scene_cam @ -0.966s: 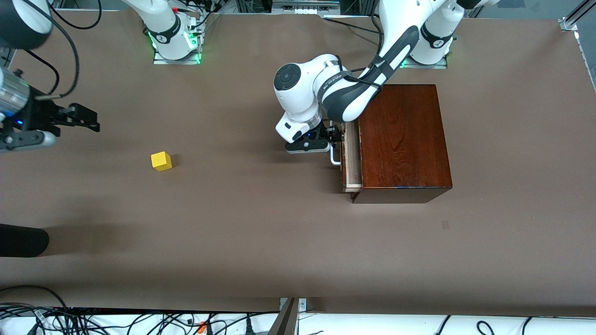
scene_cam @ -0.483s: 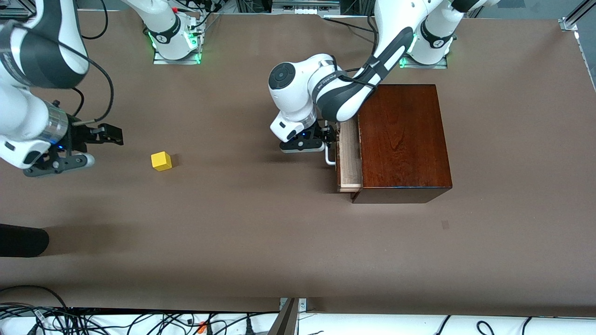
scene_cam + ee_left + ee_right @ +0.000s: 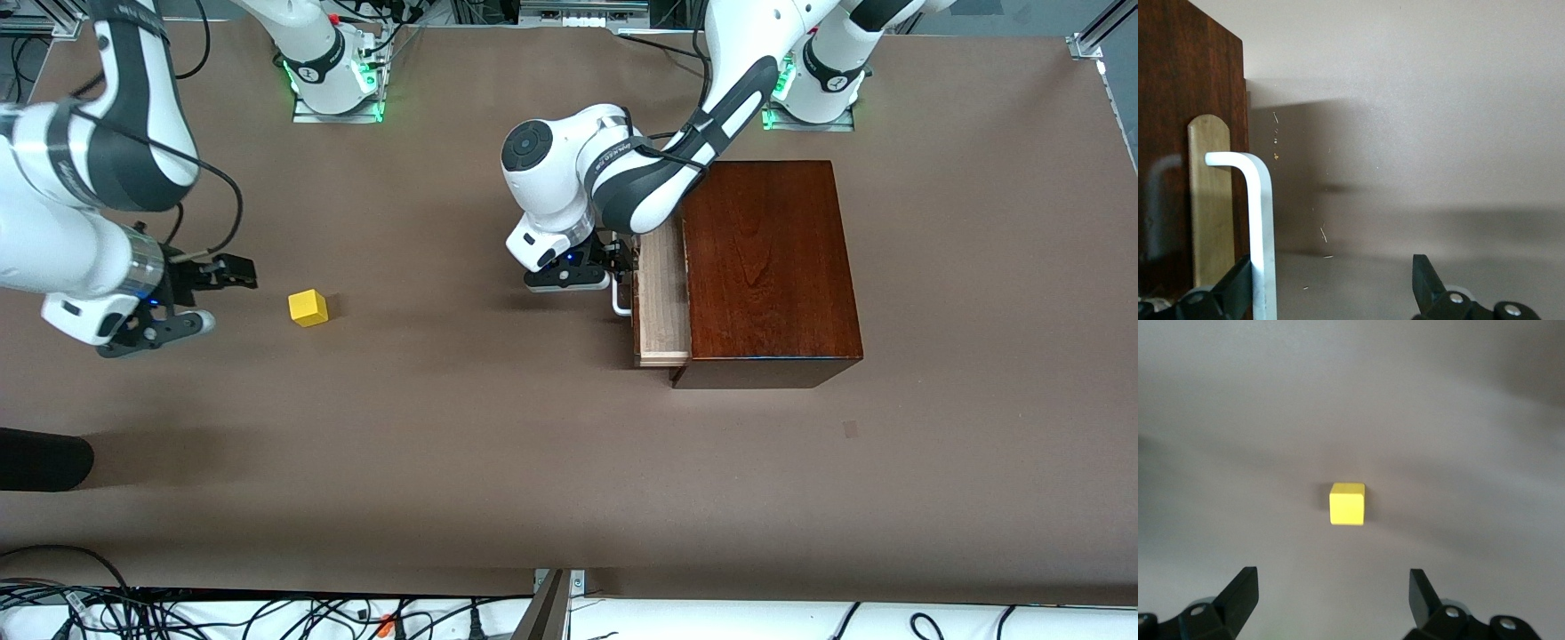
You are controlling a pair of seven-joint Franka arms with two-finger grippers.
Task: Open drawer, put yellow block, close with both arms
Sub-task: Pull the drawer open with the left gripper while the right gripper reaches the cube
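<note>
The glossy mahogany box (image 3: 765, 267) stands toward the left arm's end of the table. Its drawer (image 3: 662, 302) is slid partly out, showing the pale wood tray. My left gripper (image 3: 624, 267) is at the white handle (image 3: 620, 304). In the left wrist view the left gripper (image 3: 1331, 273) is open, one finger (image 3: 1238, 283) hooked between the handle bar (image 3: 1261, 220) and the drawer front (image 3: 1178, 100). The yellow block (image 3: 308, 308) lies on the table toward the right arm's end. My right gripper (image 3: 218, 298) hangs open beside it. The block (image 3: 1347, 503) lies ahead of the right gripper (image 3: 1331, 587), clear of its fingers.
A dark rounded object (image 3: 40, 458) pokes in at the right arm's end, nearer the front camera. Cables (image 3: 222, 613) run along the table's near edge. Brown tabletop (image 3: 471, 302) stretches between block and drawer.
The left gripper has drawn the drawer farther out toward the right arm's end. The right arm has swung in from the table's edge and come close to the yellow block.
</note>
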